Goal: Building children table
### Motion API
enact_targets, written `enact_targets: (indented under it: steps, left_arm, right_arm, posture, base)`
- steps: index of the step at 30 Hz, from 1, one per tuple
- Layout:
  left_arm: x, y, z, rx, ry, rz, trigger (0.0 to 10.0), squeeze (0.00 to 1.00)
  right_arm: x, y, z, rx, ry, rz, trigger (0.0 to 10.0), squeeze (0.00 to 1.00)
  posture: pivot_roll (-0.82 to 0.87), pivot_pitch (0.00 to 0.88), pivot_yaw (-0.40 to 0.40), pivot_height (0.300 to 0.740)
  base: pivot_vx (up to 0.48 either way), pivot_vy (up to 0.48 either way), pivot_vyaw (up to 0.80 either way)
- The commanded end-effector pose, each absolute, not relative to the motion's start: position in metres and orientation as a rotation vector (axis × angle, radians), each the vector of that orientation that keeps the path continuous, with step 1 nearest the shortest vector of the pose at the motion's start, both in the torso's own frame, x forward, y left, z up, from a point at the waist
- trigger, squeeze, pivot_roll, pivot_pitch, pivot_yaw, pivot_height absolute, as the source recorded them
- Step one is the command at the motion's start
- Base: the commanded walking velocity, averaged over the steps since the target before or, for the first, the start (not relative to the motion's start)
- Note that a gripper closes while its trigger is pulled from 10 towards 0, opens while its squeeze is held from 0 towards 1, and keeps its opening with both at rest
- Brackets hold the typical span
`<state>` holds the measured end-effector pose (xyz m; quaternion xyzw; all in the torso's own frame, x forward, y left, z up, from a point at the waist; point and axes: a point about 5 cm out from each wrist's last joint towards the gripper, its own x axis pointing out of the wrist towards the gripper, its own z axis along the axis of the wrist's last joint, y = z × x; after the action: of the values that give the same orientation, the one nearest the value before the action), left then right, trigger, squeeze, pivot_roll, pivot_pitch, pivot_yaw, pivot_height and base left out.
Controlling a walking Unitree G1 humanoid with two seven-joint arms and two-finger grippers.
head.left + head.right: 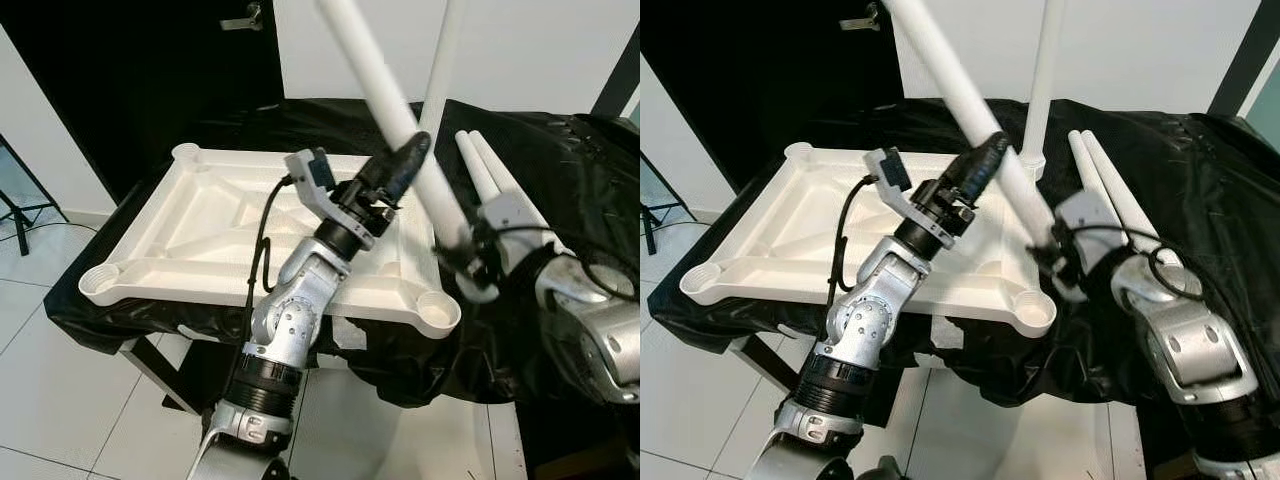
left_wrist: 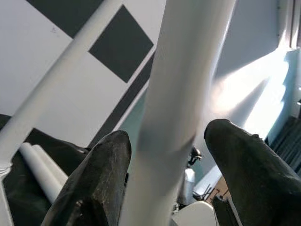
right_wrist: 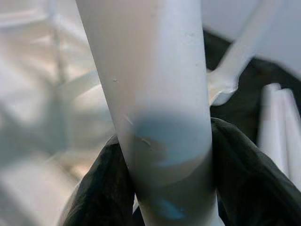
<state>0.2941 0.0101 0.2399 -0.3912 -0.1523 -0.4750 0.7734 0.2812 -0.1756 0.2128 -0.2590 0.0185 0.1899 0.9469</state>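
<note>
The right gripper (image 1: 1055, 262) is clamped on the lower end of a long white round plastic table leg (image 1: 385, 95), its black fingers (image 3: 249, 183) pressed against both sides of the tube just above the near right corner socket of the upturned white plastic children's tabletop (image 1: 215, 235). The left gripper (image 1: 400, 170) is open around the same leg higher up, with its fingers (image 2: 101, 183) set on either side of the tube but not gripping it, and the leg runs tilted, rising from the near right corner of the tabletop up and across towards the far left. The tabletop lies underside up, showing its ribs and a round socket at each corner, on a bench covered by black cloth (image 1: 1200, 170). A second white leg (image 1: 1045, 75) stands upright in the far right corner socket of the tabletop. Two more white tube legs (image 1: 1105, 185) lie side by side on the black cloth just to the right of the tabletop, behind the right gripper. Pale floor tiles (image 1: 60, 390) lie below the tabletop's near edge.
</note>
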Motion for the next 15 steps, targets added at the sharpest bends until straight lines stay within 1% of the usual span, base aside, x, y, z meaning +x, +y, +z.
enact_targets:
  steps: [1,2,3,4,5,6,8,11,15]
  left_arm:
    - [0.285,0.003,0.250,-0.842,-0.410,-1.187,10.0,0.44]
    - [0.285,0.003,0.250,-0.841,-0.413,-1.187,10.0,0.44]
    - [0.285,0.003,0.250,-0.841,-0.413,-1.187,10.0,0.44]
    - [0.287,0.003,0.251,-0.829,-0.417,-1.164,10.0,0.12]
    - [0.287,0.003,0.251,-0.829,-0.417,-1.164,10.0,0.12]
    - [0.289,0.003,0.252,-0.821,-0.422,-1.147,10.0,0.00]
    - [0.289,0.003,0.252,-0.821,-0.422,-1.147,10.0,0.00]
    - [0.294,0.006,0.253,-0.794,-0.438,-1.089,10.0,0.00]
    - [0.295,0.007,0.253,-0.786,-0.441,-1.080,10.0,0.00]
  right_arm:
    - [0.281,-0.175,0.213,-0.544,0.023,0.354,0.0,0.00]
    - [0.282,-0.173,0.212,-0.548,0.009,0.316,0.0,0.00]
    - [0.282,-0.173,0.212,-0.548,0.009,0.316,0.0,0.00]
    - [0.282,-0.167,0.203,-0.581,-0.001,0.269,0.0,0.00]
    - [0.282,-0.167,0.203,-0.581,-0.001,0.269,0.0,0.00]
    - [0.282,-0.163,0.195,-0.605,-0.006,0.232,0.0,0.00]
    - [0.282,-0.163,0.195,-0.605,-0.006,0.232,0.0,0.00]
    - [0.280,-0.152,0.170,-0.653,0.021,0.210,0.0,0.00]
    - [0.279,-0.150,0.167,-0.653,0.026,0.215,0.0,0.00]
  posture:
    - [0.10,0.000,0.034,0.740]
    - [0.10,0.000,0.034,0.740]
    - [0.10,0.000,0.034,0.740]
    - [0.11,0.000,0.032,0.740]
    - [0.11,0.000,0.032,0.740]
    - [0.11,0.000,0.031,0.740]
    - [0.11,0.000,0.031,0.740]
    - [0.11,0.000,0.032,0.740]
    - [0.11,0.000,0.032,0.740]
  base:
    - [0.000,0.000,0.00]
    - [0.000,0.000,0.00]
    - [0.000,0.000,0.00]
    - [0.000,0.000,0.00]
    - [0.000,0.000,0.00]
    - [0.000,0.000,0.00]
    - [0.000,0.000,0.00]
    - [0.000,0.000,0.00]
    - [0.000,0.000,0.00]
